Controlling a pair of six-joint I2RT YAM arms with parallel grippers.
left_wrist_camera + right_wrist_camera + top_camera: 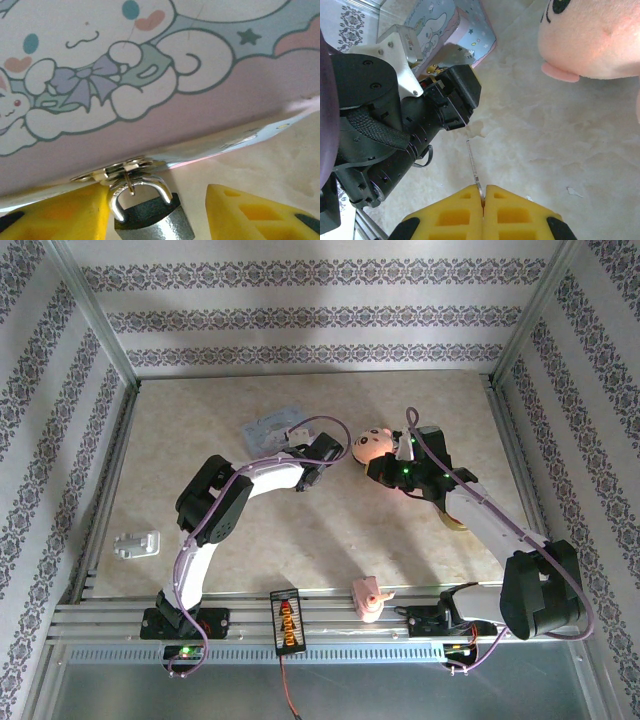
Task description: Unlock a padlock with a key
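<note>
At the near rail, about six o'clock in the overhead view, lie a small pink toy (pixel 367 597) and a black strip (pixel 286 618) with orange-red parts. A white plastic piece (pixel 137 543) sits on the marbled table (pixel 300 540) toward eight o'clock. Farther in, both arms bend toward the middle. The right gripper (pixel 482 192) is clenched: its own camera shows the yellow jaws pressed together on a thin silvery key (pixel 472 160), seen edge-on, whose free end points to about eleven o'clock at the black housing of the other arm. From overhead the key is too fine to make out. The left gripper (pixel 157 197) is released, its yellow jaws standing apart. Between them, at six o'clock in the left wrist view, hangs the padlock (pixel 152 220). It has a dark body with a silvery face, and its silvery shackle is looped through a brass-coloured hasp (pixel 117 170). The jaw at seven o'clock is just beside the shackle, and a clear gap separates the lock from the jaw at five o'clock. From overhead the lock is too small to tell. The hasp belongs to the pale blue tin (pixel 272 428), printed with a cartoon rabbit, which lies at eleven o'clock overhead. The pink doll (pixel 372 445) has its head near two o'clock, just beside the right wrist.
</note>
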